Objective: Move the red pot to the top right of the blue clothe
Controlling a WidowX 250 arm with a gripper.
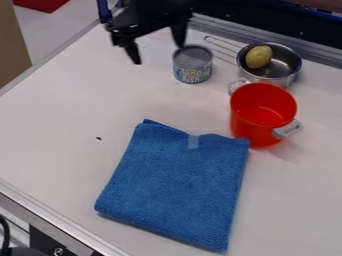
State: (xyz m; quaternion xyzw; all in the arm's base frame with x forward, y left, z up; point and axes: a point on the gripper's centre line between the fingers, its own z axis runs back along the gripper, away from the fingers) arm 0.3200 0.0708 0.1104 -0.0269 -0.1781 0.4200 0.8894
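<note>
The red pot (248, 117), with two grey handles, stands upright on the white table just beyond the top right corner of the folded blue cloth (177, 187). Its base is right by that corner; whether they touch I cannot tell. At the top of the view, left of centre, hangs the black gripper (159, 50). Its two fingers are spread wide apart with nothing held between them. From the pot, the gripper is up and to the left, well away from it.
A tin can (192, 65) stands close by the gripper's finger on the right as seen in the view. Behind the pot is a small metal saucepan (287, 75) with a yellow, potato-like item (258, 57) in it. The table's metal edge (60, 215) runs along the lower left.
</note>
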